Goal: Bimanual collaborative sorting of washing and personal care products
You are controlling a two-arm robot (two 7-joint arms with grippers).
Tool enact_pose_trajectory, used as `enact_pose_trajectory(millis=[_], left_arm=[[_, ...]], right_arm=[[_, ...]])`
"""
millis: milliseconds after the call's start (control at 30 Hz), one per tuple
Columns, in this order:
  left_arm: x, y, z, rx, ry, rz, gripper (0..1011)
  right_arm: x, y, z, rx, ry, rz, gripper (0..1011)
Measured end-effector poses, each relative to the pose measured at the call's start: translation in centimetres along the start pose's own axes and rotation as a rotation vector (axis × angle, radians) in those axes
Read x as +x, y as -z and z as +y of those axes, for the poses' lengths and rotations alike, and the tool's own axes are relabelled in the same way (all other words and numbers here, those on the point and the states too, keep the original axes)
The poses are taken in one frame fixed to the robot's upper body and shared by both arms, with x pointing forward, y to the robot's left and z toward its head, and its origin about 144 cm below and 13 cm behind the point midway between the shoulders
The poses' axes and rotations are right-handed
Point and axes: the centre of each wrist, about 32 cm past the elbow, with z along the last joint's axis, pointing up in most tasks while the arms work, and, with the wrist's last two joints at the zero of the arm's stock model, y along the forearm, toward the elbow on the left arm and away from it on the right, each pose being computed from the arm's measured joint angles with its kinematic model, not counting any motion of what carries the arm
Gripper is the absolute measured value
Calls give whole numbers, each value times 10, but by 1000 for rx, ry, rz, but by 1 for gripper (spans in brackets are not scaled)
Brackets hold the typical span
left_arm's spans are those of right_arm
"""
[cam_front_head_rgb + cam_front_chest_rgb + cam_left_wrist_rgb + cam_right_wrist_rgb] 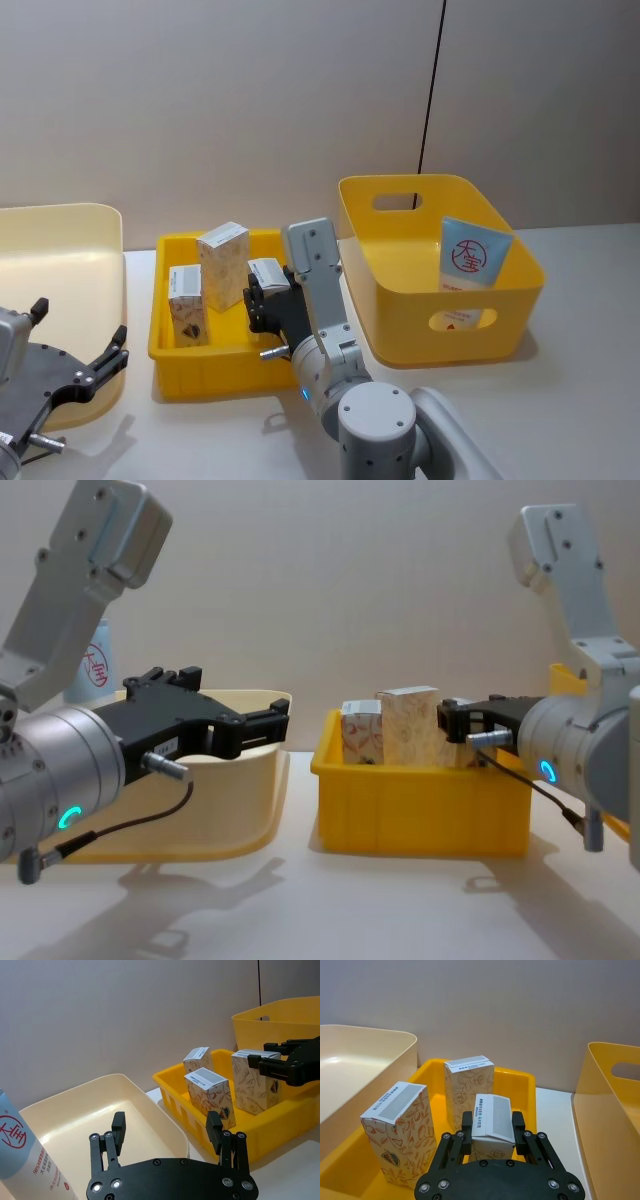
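Note:
Three small white cartons with reddish print stand in a shallow yellow tray [225, 365]. My right gripper [268, 290] is shut on the rightmost carton [266, 270], which sits tilted between the fingers [466, 1127]. The other two cartons [222, 262] [187, 305] stand upright to its left. One light-blue tube [473, 255] leans inside the deep yellow bin [400, 185]. Another light-blue tube [20, 1152] stands in the cream bin [60, 215]. My left gripper [166, 1122] hangs open over the cream bin's near side, holding nothing.
The tray sits between the cream bin on the left and the deep yellow bin on the right, all close together on a white table [580, 400]. A grey wall rises right behind them.

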Motion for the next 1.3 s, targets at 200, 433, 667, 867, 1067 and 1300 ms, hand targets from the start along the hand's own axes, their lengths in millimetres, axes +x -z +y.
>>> enact_pose_trajectory(millis=[200,433,667,867,1067,1300], left_arm=[[0,0,0,0,0,0,1002],[0,0,0,0,0,0,1002],[0,0,0,0,0,0,1002],[0,0,0,0,0,0,1002],[0,0,0,0,0,0,1002],[0,0,0,0,0,0,1001]], right_arm=[[0,0,0,0,1,0,454],[0,0,0,4,2,1,454],[4,-1,-1,53,-7,5,454],[9,-4,-3,120,-17,7,454],[16,-8,-5,202,-27,11,455],[24,-15,-8,302,-33,13,454]])
